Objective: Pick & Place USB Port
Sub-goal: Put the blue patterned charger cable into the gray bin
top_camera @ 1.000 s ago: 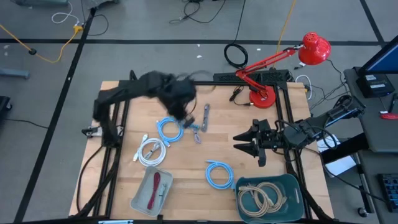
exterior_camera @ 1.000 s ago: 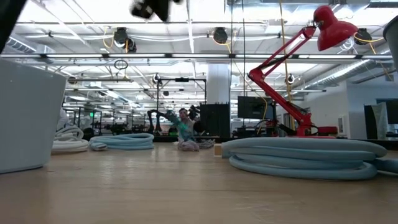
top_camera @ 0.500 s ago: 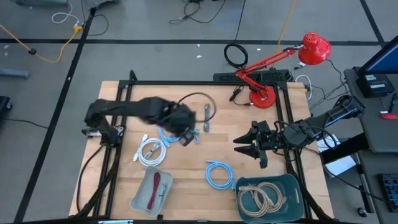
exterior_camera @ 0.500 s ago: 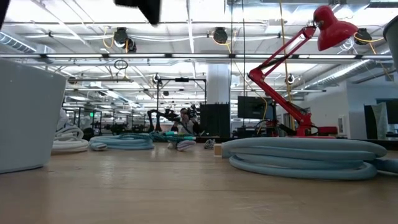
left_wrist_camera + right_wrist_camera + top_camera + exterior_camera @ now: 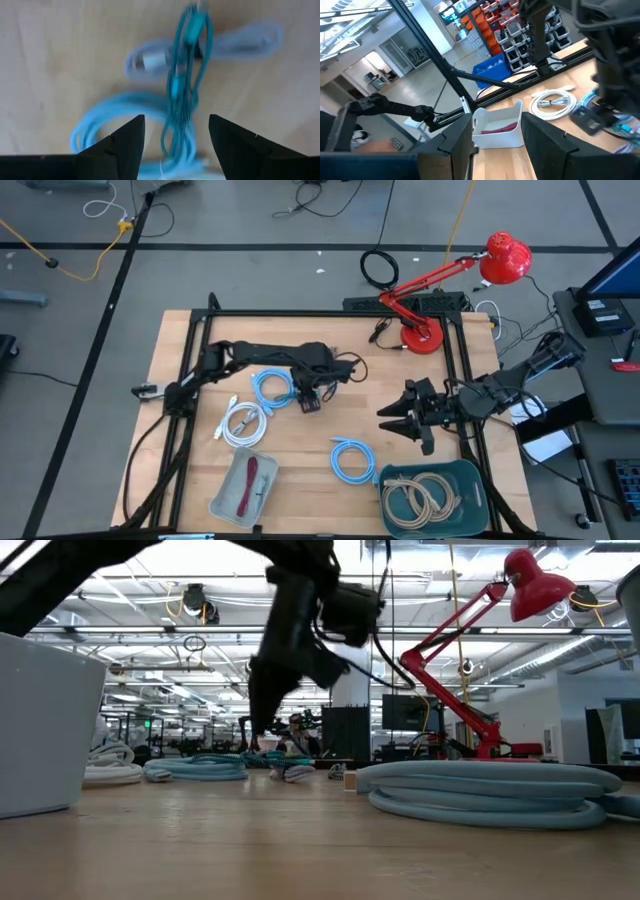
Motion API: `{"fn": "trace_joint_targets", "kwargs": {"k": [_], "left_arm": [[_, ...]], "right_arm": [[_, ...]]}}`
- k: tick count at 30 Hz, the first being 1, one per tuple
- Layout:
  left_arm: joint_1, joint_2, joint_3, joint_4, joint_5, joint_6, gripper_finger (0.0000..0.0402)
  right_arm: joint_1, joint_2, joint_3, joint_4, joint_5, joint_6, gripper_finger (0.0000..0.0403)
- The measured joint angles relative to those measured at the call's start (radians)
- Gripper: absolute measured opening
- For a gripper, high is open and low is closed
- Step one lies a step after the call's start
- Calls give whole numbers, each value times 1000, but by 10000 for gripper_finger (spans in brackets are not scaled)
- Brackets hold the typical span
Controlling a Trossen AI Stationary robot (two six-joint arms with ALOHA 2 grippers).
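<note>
- Reaching across the middle of the high view, the left arm ends in the left gripper [image 5: 311, 402], just right of the blue coil [image 5: 271, 388] above centre-left.
- Its wrist view shows the two dark fingers [image 5: 125, 145] spread apart with nothing between them; past them lie a teal cable [image 5: 186, 80] bunched over a pale grey cable [image 5: 235, 42], on bare wood.
- A blue coil loop [image 5: 107, 125] curves beside the teal cable there; which of these carries the USB port I cannot tell.
- In the low view the left arm [image 5: 290, 640] comes down from the top left of centre, its tip near the far cables [image 5: 285, 765].
- At centre-right of the high view the right gripper [image 5: 405, 418] hangs over the table, fingers parted and empty, well apart from the left one.
- Its wrist view shows its fingers [image 5: 457, 137] at the bottom, a grey tray [image 5: 496, 129] with a red cable in the middle, and a white coil [image 5: 551, 104] to the right.
- High view, lower part: white coil [image 5: 243, 423] at left, grey tray [image 5: 228, 498] below it, a second blue coil [image 5: 352, 459] at centre, a teal bin [image 5: 470, 472] holding tan rope at lower right.
- A red lamp [image 5: 432, 290] stands at the table's upper right corner.
</note>
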Motion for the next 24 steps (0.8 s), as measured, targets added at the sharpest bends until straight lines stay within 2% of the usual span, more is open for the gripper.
{"fn": "trace_joint_targets", "kwargs": {"k": [6,14,19,24], "left_arm": [[2,9,1,92,-2,-12,227],[2,10,-15,65,-2,-35,228],[2,10,-83,52,-1,-31,228],[2,7,-178,123,-2,-32,227]], "right_arm": [[40,0,0,1,41,23,164],[56,0,0,29,81,22,164],[56,0,0,60,81,13,164],[56,0,0,60,82,13,164]]}}
